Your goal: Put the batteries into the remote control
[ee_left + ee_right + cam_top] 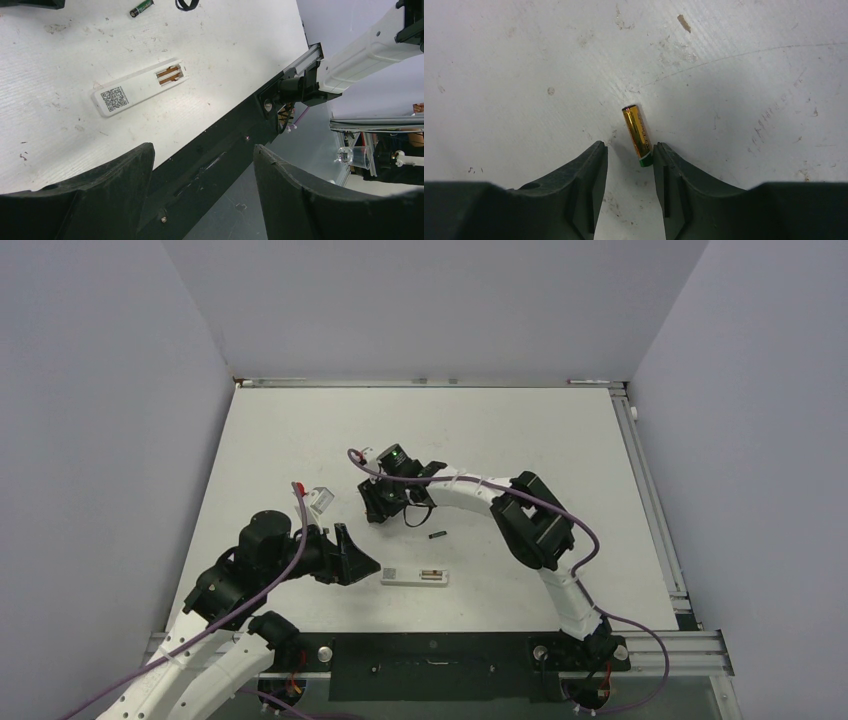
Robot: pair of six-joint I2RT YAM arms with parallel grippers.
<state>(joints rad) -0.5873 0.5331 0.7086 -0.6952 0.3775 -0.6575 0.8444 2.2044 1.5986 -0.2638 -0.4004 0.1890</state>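
The white remote control [415, 577] lies back up near the front edge, its battery compartment [170, 75] open and showing metal contacts. The dark green battery [436, 536] lies on the table beyond it and also shows in the left wrist view [141, 8]. My left gripper [202, 150] is open and empty, just left of the remote [140, 87]. My right gripper [630, 146] is open, low over the table. The yellow-gold battery [637, 134] lies flat with its green end just between the fingertips, against the right finger [663, 160]. The right gripper [383, 506] hides this battery in the top view.
A small white piece [322, 498] of my left gripper shows at the end of the left arm's cable. A black cable loop [415, 516] hangs by the right wrist. A black rail [430, 652] runs along the table's near edge. Grey walls stand on three sides.
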